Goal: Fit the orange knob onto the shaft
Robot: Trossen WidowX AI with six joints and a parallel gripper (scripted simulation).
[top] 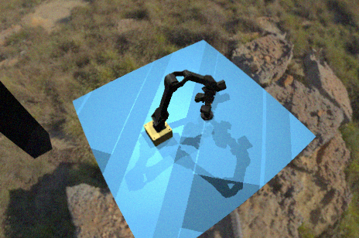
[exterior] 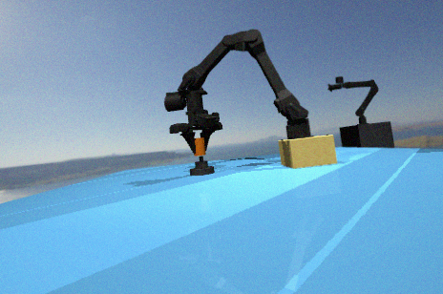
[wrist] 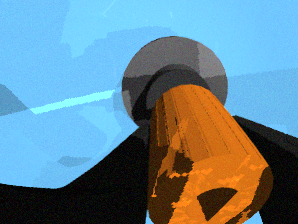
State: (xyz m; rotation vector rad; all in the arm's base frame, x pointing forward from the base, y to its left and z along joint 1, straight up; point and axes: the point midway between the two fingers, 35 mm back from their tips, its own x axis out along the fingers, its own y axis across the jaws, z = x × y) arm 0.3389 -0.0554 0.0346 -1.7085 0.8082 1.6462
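The orange knob is upright between the fingers of my gripper, which is shut on it. The dark round pedestal stands under the knob. In the exterior view a short piece of the dark shaft shows between the knob's lower end and the pedestal, so the knob is not down on the pedestal. Whether the shaft's tip touches or enters the knob's hole cannot be told. The knob hides the shaft in the wrist view. The shaft's flat side is not visible.
The arm's yellow base block stands on the blue table top, to the right of the pedestal in the exterior view. A second dark arm on a dark box is farther back. Shadows and bright bands cross the table.
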